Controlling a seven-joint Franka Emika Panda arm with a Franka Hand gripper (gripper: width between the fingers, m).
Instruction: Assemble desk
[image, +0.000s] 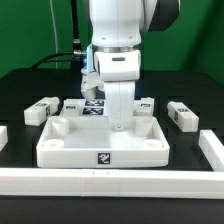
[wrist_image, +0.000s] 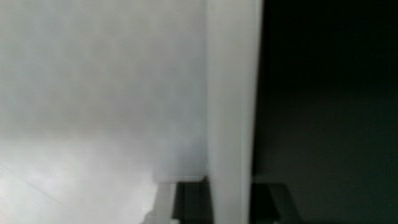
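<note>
Down in the middle of the exterior view, my gripper is inside the desk top, near its back wall; the desk top is a big white tray, and it lies flat on the black table, in the lower middle of the frame; it has a small black-and-white tag on its front wall; my fingers are nearly closed; in the wrist view a thin white wall stands up straight and runs down between my two dark fingers; it looks like a wall of the desk top, so I am pinching that wall; the wrist view is blurry, so I cannot tell more from it; one leg lies at the exterior view's left, apart from the tray; another leg lies at the exterior view's right, also apart; a third leg sits just behind the tray, close to my arm; long white rails run along the bottom of the frame and up both sides.
</note>
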